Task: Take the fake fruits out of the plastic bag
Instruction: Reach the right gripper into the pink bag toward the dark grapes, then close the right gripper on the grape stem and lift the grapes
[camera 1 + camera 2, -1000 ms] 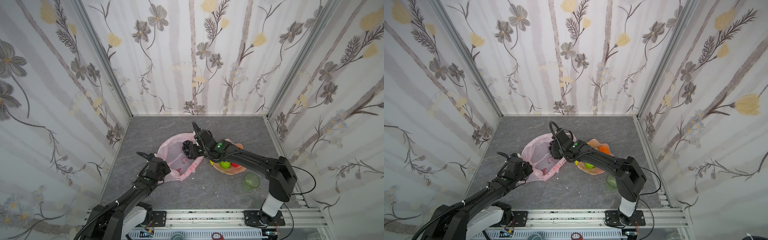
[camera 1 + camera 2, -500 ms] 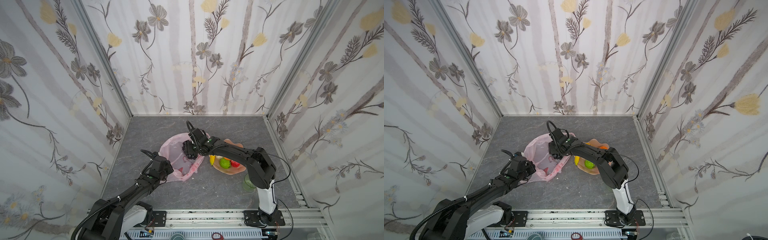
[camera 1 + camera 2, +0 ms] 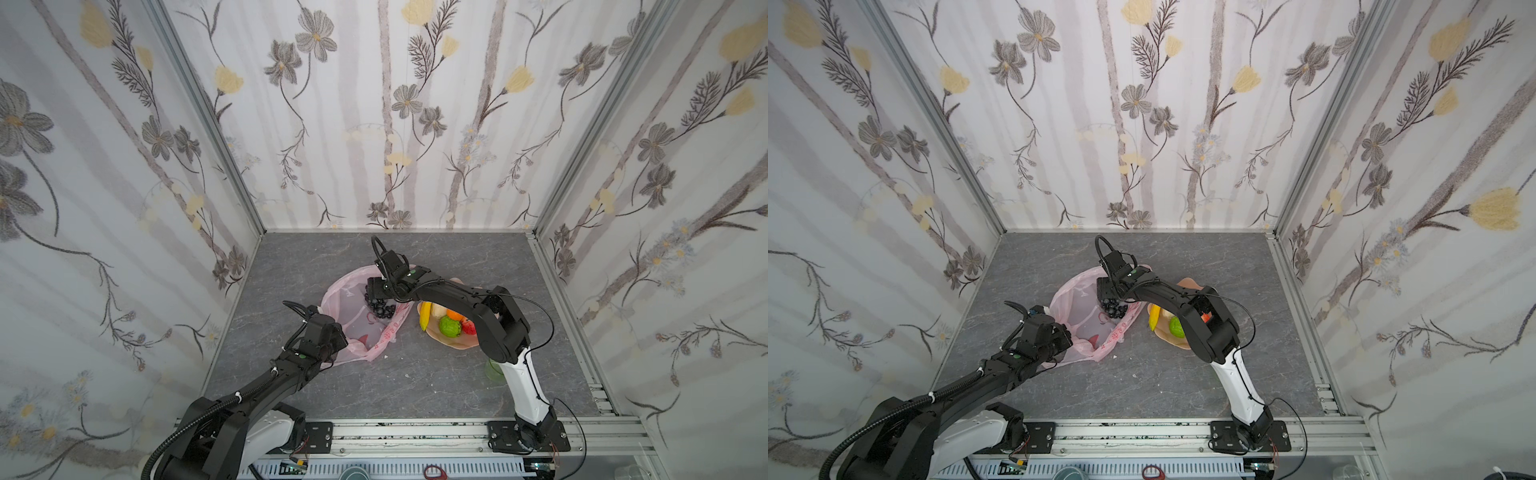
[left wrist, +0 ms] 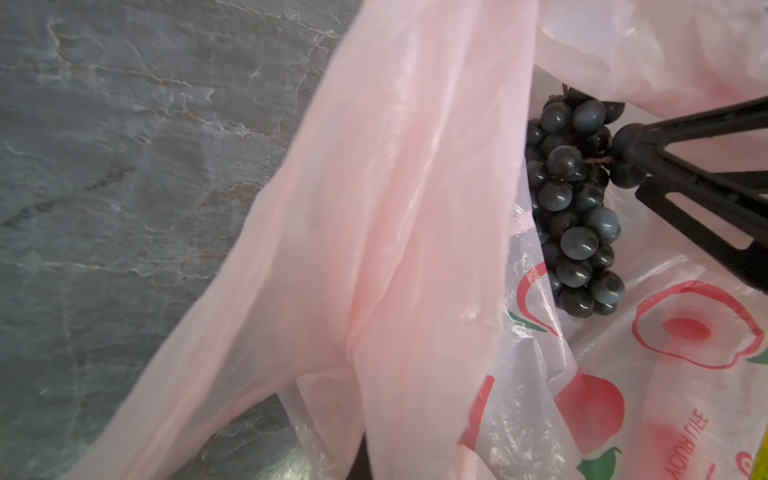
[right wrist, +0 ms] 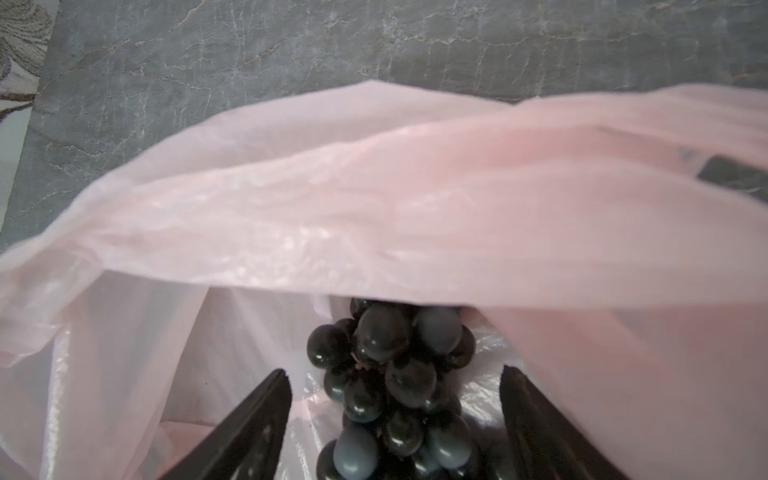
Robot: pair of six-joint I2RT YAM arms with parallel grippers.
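Spreading wider open, right end effector (image 5: 394,372) straddles the grape bunch (image 5: 384,334); left end effector (image 3: 337,347) stays clamped on the plastic bag (image 3: 352,308).

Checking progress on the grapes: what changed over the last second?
The right arm's elbow swung in toward the middle, covering the right side of the plate. The right gripper edged leftward, deeper over the bag, and now stands open astride the grapes. Unchanged: left gripper pinching the bag's edge, grapes inside.
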